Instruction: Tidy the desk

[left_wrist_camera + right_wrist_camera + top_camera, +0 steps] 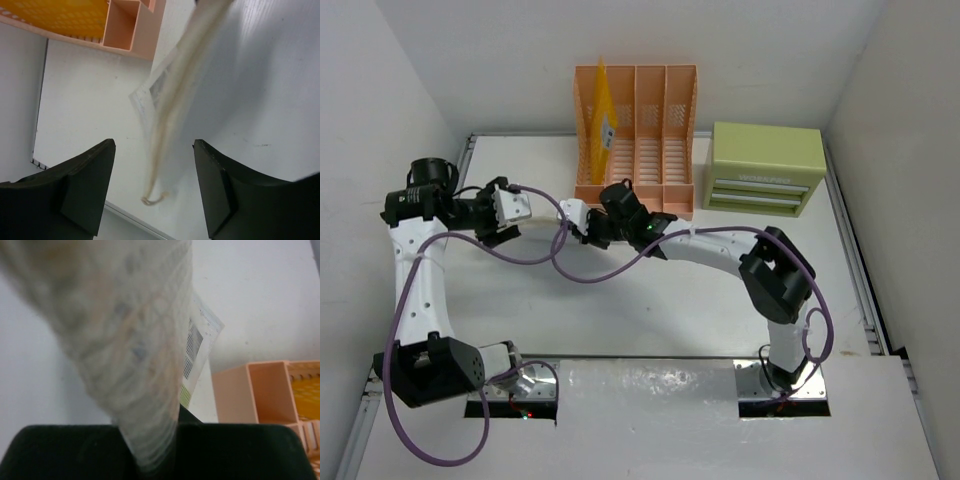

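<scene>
On the white desk (650,300), my right gripper (592,226) is shut on a translucent plastic pouch (570,211) with printed paper inside. In the right wrist view the pouch (135,340) rises blurred from the closed jaws of the right gripper (155,452). My left gripper (520,208) faces it from the left and stands open. The left wrist view has the pouch (175,85) reaching down from the upper right. Its curled end lies between the dark fingers (90,185) of the left gripper (152,170), touching neither.
A peach slotted file rack (650,140) stands at the back with a yellow folder (603,120) in its leftmost slot. To its right sits a green drawer box (767,168). Purple cables loop off both arms. White walls enclose the desk.
</scene>
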`<move>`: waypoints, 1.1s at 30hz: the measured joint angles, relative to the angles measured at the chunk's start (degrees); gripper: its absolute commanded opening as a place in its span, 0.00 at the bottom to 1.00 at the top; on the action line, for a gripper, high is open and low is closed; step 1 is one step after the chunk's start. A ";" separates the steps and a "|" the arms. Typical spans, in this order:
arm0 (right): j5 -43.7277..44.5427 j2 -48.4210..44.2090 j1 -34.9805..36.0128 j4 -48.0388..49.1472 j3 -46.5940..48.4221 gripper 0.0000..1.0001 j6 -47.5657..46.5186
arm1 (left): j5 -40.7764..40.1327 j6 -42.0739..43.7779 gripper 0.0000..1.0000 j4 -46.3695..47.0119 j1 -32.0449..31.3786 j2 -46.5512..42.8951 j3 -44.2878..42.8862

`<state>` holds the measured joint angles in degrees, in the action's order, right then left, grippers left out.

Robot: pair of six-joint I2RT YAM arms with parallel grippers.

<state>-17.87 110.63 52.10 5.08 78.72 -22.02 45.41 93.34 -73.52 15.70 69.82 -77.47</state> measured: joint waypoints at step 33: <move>-5.01 -7.82 -0.96 6.99 -9.44 0.00 0.63 | 0.28 -7.89 0.04 8.28 -8.24 4.96 9.77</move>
<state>-22.87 102.80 51.13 12.08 69.28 -21.39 45.69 85.45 -65.23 7.46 74.78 -67.70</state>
